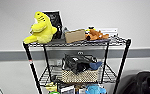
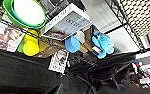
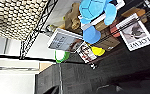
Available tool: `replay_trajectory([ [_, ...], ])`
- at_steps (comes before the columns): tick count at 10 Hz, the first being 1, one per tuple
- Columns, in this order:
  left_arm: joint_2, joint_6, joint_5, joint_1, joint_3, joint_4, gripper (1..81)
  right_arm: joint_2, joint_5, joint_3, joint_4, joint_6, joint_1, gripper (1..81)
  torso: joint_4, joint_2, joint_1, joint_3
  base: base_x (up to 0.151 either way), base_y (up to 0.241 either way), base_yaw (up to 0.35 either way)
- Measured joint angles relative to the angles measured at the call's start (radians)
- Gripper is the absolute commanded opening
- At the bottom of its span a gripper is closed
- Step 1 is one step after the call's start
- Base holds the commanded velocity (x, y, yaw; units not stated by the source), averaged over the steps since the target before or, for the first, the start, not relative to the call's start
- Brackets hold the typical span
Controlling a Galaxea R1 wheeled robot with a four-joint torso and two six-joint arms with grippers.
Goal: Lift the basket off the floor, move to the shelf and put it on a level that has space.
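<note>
The tan woven basket [image 1: 79, 75] stands on the second-from-top level [image 1: 111, 74] of the black wire shelf [image 1: 28, 60]. Black bag-like stuff and a blue item stick out of its top. It sits near the middle of the tier, with bare wire grid on both sides. Both wrist views show its woven side: the basket [image 2: 141, 17] in the left wrist view and the basket [image 3: 16, 17] in the right wrist view, each resting on the wire grid. Both wrist cameras are low, beside the lower tiers.
The top tier holds a yellow plush toy [image 1: 42, 27], a brown cardboard box [image 1: 74, 35] and an orange toy [image 1: 97, 35]. Below lie a blue plush [image 2: 103, 45], a green bowl [image 2: 23, 12], a white box and printed cards. A black bag [image 1: 143, 83] sits at the right.
</note>
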Motion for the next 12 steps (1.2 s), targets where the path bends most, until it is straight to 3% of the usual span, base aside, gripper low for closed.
replay_trajectory([
  [6,0.178,0.000,-0.039,0.156,-0.234,0.076,81.1,0.082,0.054,-0.104,-0.057,-0.001,-0.206,81.1,0.000,-0.001,-0.002,0.001,0.000,0.000,0.000],
  [12,0.336,0.000,-0.045,0.246,-0.453,0.126,81.1,0.262,0.063,-0.387,-0.134,-0.004,-0.320,81.1,0.000,-0.002,-0.003,0.002,0.000,0.000,0.000],
])
